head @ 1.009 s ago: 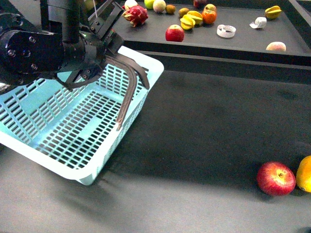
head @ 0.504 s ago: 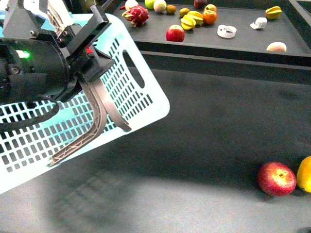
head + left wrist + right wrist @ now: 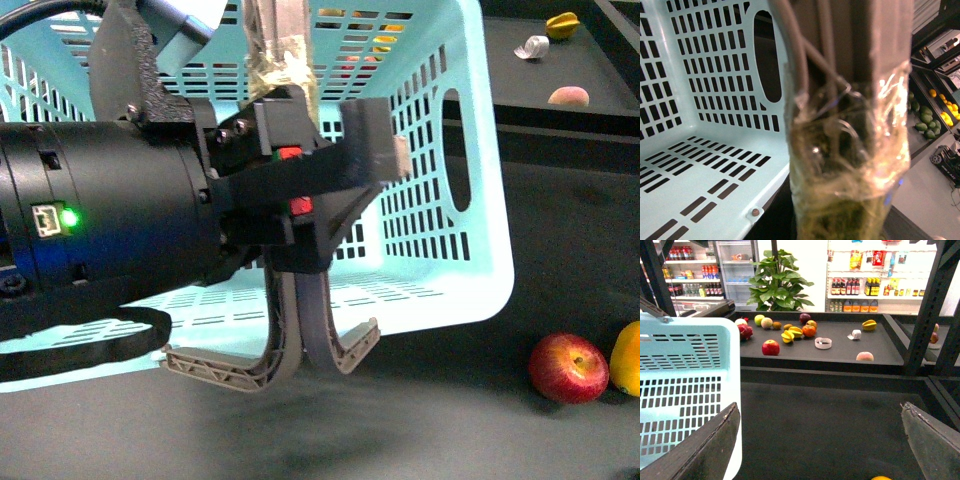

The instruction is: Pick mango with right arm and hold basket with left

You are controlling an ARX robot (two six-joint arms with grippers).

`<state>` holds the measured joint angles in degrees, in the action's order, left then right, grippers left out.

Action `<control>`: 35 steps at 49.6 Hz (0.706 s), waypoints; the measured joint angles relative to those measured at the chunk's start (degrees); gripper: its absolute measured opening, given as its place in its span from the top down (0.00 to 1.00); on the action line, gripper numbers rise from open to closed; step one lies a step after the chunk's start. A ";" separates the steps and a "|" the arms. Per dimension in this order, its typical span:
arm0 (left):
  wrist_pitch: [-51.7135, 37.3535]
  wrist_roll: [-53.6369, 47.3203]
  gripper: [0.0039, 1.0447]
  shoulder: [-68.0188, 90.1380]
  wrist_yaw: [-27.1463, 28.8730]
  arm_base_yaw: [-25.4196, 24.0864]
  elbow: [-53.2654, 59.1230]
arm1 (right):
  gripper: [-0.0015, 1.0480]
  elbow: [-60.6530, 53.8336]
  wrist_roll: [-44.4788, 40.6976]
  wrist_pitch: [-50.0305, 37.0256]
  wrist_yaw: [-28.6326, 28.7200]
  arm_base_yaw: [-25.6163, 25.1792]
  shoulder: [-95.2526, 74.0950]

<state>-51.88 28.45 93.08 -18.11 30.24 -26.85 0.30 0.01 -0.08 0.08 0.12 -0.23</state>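
My left gripper [image 3: 300, 150], at the end of the bulky black arm with the green light [image 3: 68, 217], is shut on the basket's rim. The light blue slotted basket [image 3: 480, 150] hangs lifted and tilted, its open side facing the camera. In the left wrist view my arm's taped bundle [image 3: 850, 165] fills the frame, beside the basket's floor [image 3: 700, 170]. The mango [image 3: 627, 358] lies at the far right edge, half cut off. My right gripper [image 3: 820, 440] is open above the dark surface. A sliver of the mango [image 3: 881, 478] shows just below its fingers [image 3: 705, 450].
A red apple [image 3: 568, 367] lies touching or nearly touching the mango's left side. The raised back shelf [image 3: 840, 357] carries another red apple [image 3: 770, 347], star fruits [image 3: 788, 335], a peach [image 3: 864, 356] and white foam nets [image 3: 823, 343]. Dark frame posts [image 3: 920, 305] stand at the right.
The left arm has lifted the basket off the surface and swung it up toward the camera, tilting it open-side forward. The apple and mango have not moved.
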 joint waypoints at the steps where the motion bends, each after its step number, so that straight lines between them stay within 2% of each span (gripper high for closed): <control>1: -0.20 -0.02 0.83 0.00 0.09 0.39 0.00 | 0.08 0.00 0.00 0.00 0.00 0.00 0.00; 9: -1.90 -0.39 0.83 0.07 2.62 2.12 0.17 | 0.08 0.00 0.00 0.00 0.00 0.00 0.00; 28: -1.92 -0.61 0.84 0.07 2.95 2.12 0.17 | 0.08 0.00 0.00 0.00 -0.11 0.02 -0.02; 29: -1.92 -0.63 0.84 0.07 2.91 2.12 0.17 | 0.08 0.00 -0.68 -0.37 -2.67 0.74 -0.59; 30: -1.92 -0.63 0.84 0.07 2.91 2.12 0.17 | 0.08 0.00 -1.75 -1.49 -7.63 1.86 -1.68; 31: -1.92 -0.66 0.84 0.07 2.91 2.12 0.17 | 0.08 0.07 -3.23 -4.07 -15.34 3.19 -4.74; 32: -1.92 -0.70 0.84 0.07 2.75 2.12 0.24 | 0.08 0.11 -3.69 -5.97 -19.41 3.32 -7.32; 34: -1.92 -0.59 0.84 0.07 2.73 2.12 0.26 | 0.08 0.15 -4.24 -11.15 -25.40 0.81 -15.10; 35: -1.92 -0.63 0.84 0.07 2.71 2.12 0.26 | 0.08 0.17 -4.31 -13.33 -25.64 -0.70 -18.29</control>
<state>-53.80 27.81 93.14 -15.40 32.36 -26.59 0.47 -4.29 -13.41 -25.56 -0.58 -18.52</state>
